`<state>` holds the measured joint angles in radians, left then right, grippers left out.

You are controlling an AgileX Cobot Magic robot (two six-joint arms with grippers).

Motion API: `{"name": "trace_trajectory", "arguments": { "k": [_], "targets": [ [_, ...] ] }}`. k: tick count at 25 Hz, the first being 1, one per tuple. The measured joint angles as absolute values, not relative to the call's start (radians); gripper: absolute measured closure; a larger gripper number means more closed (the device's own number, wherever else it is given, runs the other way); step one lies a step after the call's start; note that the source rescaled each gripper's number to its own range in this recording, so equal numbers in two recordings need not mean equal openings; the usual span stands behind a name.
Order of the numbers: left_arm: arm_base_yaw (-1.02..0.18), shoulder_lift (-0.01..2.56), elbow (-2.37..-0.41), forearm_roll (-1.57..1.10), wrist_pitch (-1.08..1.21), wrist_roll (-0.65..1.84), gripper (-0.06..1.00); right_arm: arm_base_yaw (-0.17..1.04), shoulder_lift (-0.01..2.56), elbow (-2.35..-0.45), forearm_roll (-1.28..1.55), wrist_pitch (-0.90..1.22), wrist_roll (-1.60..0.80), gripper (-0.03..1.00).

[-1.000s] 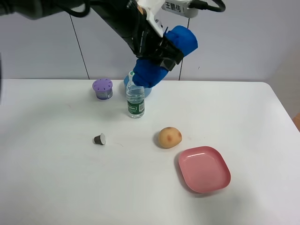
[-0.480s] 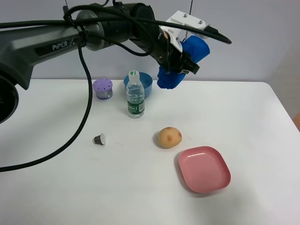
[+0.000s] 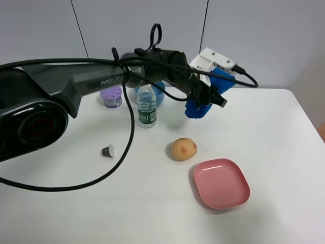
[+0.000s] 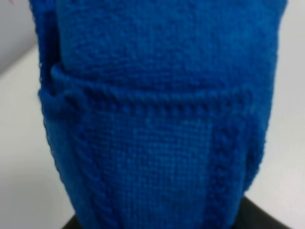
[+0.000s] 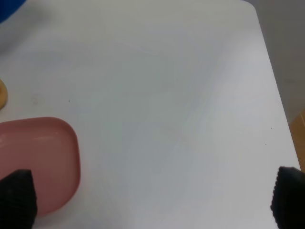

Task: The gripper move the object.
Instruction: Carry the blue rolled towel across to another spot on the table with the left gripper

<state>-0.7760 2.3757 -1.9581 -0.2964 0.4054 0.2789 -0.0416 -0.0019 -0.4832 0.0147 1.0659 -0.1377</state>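
Note:
A blue knitted cloth hangs from my left gripper, which reaches across above the table, to the right of the blue bowl. The cloth's lower end is clear of the table surface. In the left wrist view the cloth fills the frame and hides the fingers. My right gripper is open and empty, high over bare table to the right of the pink plate; it is out of the high view.
A water bottle stands in front of the blue bowl. A purple lidded pot is left of it. A small dark capsule, a yellow-red fruit and the pink plate lie nearer the front.
My left arm has carried the blue cloth from above the bottle to the right and down, now over the table right of the bowl.

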Motion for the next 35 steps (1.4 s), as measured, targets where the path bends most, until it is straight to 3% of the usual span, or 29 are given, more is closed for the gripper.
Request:
{"name": "trace_trajectory", "arguments": {
  "k": [12, 28, 30, 33, 35],
  "targets": [
    [-0.843, 2.444, -1.97, -0.297, 0.269, 0.279, 0.94, -0.042, -0.002, -0.483, 0.015, 1.066, -0.138, -0.03],
    [-0.843, 2.518, -1.978, -0.297, 0.297, 0.331, 0.93, -0.042, -0.002, -0.483, 0.015, 1.066, -0.138, -0.03],
    [-0.843, 2.518, -1.978, -0.297, 0.308, 0.353, 0.82, -0.042, -0.002, -0.483, 0.015, 1.066, -0.138, -0.03],
    [-0.843, 2.518, -1.978, -0.297, 0.306, 0.373, 0.47, -0.042, -0.002, -0.483, 0.015, 1.066, -0.138, -0.03],
    [-0.843, 2.518, -1.978, -0.297, 0.3, 0.376, 0.31, -0.042, -0.002, -0.483, 0.015, 1.066, -0.138, -0.03]
  ]
}}
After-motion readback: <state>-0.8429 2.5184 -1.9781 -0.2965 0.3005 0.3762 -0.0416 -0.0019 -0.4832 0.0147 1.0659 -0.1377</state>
